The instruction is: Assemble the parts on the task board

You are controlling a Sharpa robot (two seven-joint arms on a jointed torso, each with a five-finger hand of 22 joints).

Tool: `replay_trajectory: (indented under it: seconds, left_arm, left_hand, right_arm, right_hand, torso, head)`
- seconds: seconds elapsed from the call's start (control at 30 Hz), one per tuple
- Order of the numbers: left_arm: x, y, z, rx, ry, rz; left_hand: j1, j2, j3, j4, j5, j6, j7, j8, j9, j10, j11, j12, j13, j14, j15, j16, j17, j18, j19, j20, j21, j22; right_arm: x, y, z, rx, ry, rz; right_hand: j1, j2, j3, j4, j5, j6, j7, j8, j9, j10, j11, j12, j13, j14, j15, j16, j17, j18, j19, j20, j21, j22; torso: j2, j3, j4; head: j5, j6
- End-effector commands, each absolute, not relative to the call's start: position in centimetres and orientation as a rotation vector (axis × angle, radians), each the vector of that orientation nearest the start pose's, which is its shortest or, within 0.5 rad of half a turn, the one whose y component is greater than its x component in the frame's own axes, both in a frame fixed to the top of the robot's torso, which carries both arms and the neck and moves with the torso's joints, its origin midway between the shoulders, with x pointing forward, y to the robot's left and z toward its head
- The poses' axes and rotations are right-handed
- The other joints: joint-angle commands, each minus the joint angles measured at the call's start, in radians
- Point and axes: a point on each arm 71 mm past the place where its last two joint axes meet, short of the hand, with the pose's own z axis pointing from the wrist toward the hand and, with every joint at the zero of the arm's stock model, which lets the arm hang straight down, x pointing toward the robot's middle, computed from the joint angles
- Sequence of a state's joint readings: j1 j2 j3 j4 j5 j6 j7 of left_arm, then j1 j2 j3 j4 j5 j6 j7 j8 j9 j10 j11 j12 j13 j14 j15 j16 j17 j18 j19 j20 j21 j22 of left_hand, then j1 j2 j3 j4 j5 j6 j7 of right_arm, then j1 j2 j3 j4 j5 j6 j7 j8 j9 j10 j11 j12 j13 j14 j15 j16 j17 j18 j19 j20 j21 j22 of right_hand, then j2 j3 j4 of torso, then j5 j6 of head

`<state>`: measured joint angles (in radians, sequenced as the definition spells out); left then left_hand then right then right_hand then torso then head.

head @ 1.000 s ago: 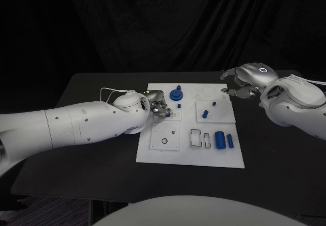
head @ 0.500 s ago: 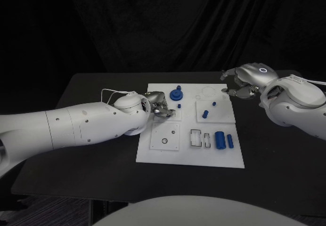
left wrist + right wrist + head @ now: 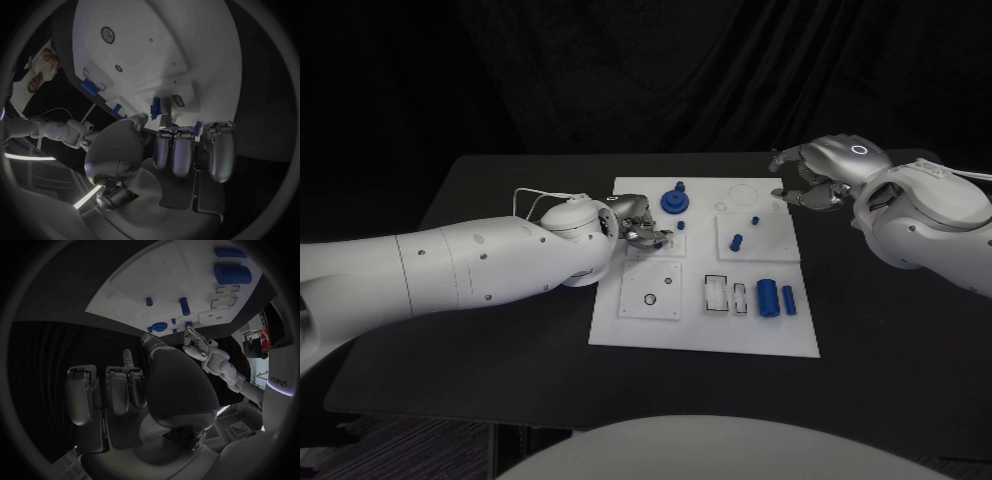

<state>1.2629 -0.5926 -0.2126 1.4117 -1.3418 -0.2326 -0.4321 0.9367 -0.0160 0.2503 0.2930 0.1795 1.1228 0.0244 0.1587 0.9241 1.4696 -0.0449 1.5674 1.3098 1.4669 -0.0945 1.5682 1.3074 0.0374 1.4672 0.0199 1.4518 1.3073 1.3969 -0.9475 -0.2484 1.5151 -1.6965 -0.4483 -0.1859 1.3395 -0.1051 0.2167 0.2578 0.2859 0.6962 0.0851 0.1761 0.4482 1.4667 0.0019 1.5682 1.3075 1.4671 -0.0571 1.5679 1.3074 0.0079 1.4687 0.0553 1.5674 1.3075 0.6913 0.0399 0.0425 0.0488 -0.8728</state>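
The white task board [image 3: 704,330] lies mid-table. A blue geared piece with a post [image 3: 675,201] stands at its far edge, with a small blue peg [image 3: 679,225] just in front of it. My left hand [image 3: 638,225] hovers over the board's far left part with its fingers curled. In the left wrist view the thumb and a fingertip [image 3: 165,120] flank another blue peg, in a small white block; I cannot tell whether they touch it. My right hand [image 3: 812,180] hangs beyond the board's far right corner, fingers curled in on nothing [image 3: 125,390].
Other blue parts on the board: a peg [image 3: 736,241], a tiny one [image 3: 754,219], a thick cylinder [image 3: 767,297] and a thinner one [image 3: 789,299] beside white slotted blocks [image 3: 717,293]. The black table [image 3: 488,350] surrounds the board.
My left hand's fingers have edged slightly toward the small peg. The right hand and the parts have not moved.
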Motion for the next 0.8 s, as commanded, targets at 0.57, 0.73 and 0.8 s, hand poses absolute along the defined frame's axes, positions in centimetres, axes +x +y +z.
replay_trajectory:
  seconds: [0.57, 0.73, 0.8]
  left_arm:
    - [49.2, 13.3, -22.2, 0.04, 1.799, -0.545]
    - [49.1, 13.8, -22.0, 0.048, 1.8, -0.561]
    - [49.2, 13.9, -21.9, 0.042, 1.82, -0.578]
  left_hand:
    - [-0.09, 0.106, -0.204, -0.002, -0.008, -0.052, -0.003, 0.075, 0.19, 0.101, -0.002, 0.003, 0.261, 0.104, -0.001, 0.003, 0.263, 0.001, 0.022, -0.002, -0.004, 0.152]
    - [-0.039, 0.103, -0.228, -0.003, -0.007, -0.065, -0.004, 0.09, 0.221, 0.101, -0.003, 0.003, 0.261, 0.104, -0.001, 0.003, 0.263, 0.001, 0.024, -0.003, -0.003, 0.156]
    - [-0.017, 0.103, -0.234, -0.003, -0.007, -0.072, -0.003, 0.092, 0.229, 0.101, -0.003, 0.003, 0.261, 0.104, -0.001, 0.003, 0.263, 0.001, 0.023, -0.002, -0.004, 0.155]
  right_arm:
    - [49.1, -26.5, -15.5, -0.326, 1.492, 0.296]
    - [49.1, -26.7, -15.5, -0.323, 1.492, 0.293]
    - [49.1, -26.7, -15.5, -0.322, 1.491, 0.291]
  right_hand:
    - [0.0, 0.008, 0.001, -0.006, -0.002, 0.014, -0.001, 0.004, -0.004, 0.104, -0.007, 0.003, 0.263, 0.104, -0.005, 0.003, 0.263, -0.006, 0.098, -0.004, -0.003, 0.261]
    - [-0.003, 0.008, 0.002, -0.005, -0.002, 0.016, -0.001, 0.003, -0.005, 0.104, -0.007, 0.003, 0.263, 0.104, -0.006, 0.003, 0.263, -0.006, 0.098, -0.004, -0.003, 0.261]
    - [-0.004, 0.009, 0.002, -0.005, -0.002, 0.017, -0.001, 0.003, -0.005, 0.104, -0.007, 0.003, 0.263, 0.104, -0.006, 0.003, 0.263, -0.006, 0.097, -0.004, -0.004, 0.26]
  torso:
    - [-0.001, -0.0002, 0.0002]
    - [0.0, 0.0005, -0.0007]
    - [0.0, 0.0002, -0.0009]
  head:
    - [0.005, 0.0]
    - [0.007, 0.0]
    - [0.009, 0.0]
